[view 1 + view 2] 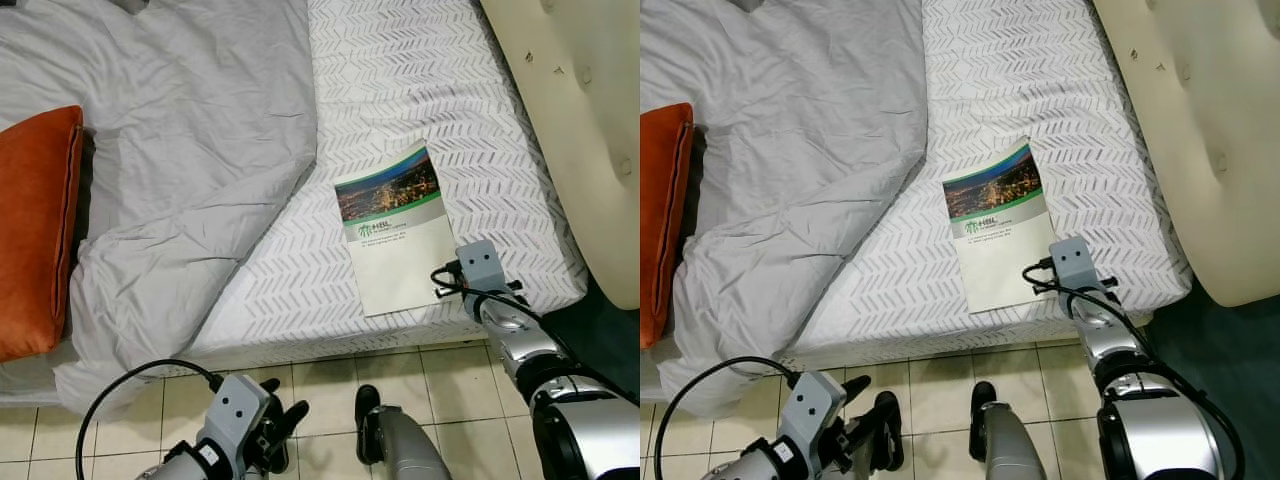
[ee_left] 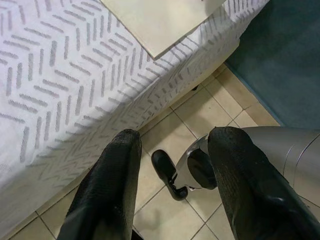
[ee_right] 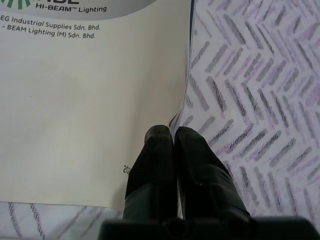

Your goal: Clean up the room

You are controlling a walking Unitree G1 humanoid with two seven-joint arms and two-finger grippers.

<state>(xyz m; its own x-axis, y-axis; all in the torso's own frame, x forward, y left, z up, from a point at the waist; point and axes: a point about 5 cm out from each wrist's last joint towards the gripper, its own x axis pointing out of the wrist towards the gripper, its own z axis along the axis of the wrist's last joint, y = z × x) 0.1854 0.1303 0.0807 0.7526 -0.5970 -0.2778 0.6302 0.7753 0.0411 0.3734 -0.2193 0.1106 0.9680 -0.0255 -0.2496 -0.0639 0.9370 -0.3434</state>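
— White herringbone bedsheet (image 1: 420, 90), grey duvet (image 1: 190, 150) beside it. Where's the catalogue (image 1: 395, 225)?

— Flat near the bed's side edge: city photo on top, cream below, "HI-BEAM Lighting" printed. Thin, floppy, light; best pinched at its right edge.

— The grippers?

— Right gripper (image 3: 172, 135) has fingers together at that edge, possibly nipping the cover. Left gripper (image 2: 172, 150) hangs spread over the floor tiles (image 2: 200, 112).
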